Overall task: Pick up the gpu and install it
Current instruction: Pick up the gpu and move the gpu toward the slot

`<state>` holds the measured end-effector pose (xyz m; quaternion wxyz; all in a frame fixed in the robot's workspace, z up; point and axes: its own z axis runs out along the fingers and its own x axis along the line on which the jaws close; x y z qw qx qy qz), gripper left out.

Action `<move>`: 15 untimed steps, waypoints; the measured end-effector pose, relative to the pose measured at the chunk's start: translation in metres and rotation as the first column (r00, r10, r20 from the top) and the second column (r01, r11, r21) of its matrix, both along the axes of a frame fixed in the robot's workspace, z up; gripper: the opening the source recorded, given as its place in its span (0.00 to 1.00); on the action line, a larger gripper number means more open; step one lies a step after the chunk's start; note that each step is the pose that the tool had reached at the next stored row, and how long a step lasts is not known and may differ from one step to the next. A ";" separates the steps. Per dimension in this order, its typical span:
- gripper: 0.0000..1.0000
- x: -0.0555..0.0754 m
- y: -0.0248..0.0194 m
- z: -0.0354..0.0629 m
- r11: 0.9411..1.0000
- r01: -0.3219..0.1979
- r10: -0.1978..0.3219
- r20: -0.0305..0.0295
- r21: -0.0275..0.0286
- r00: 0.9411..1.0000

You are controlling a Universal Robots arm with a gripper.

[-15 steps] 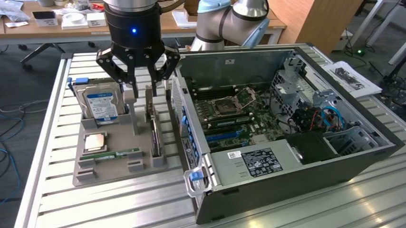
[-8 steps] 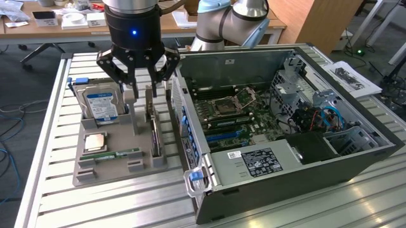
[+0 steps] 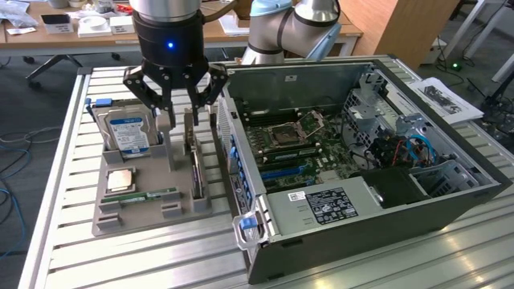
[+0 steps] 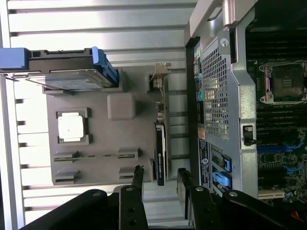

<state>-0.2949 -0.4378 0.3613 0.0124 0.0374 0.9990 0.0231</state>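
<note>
Gripper spread wide, nothing in it, hovering over the gpu, with a finger to each side of the card's edge in the wrist view (contact? can't tell). The card stands on edge in the grey holder, hard drive alongside, open computer case on the exterior view's right.
</note>
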 end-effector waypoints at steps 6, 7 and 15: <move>0.42 0.000 0.0000 -0.0019 1.000 0.000 0.000 0.000 0.000 1.000; 0.42 0.000 0.0000 -0.0027 1.000 0.000 0.000 0.000 0.000 1.000; 0.42 0.000 0.0000 -0.0059 1.000 0.000 0.000 0.000 0.000 1.000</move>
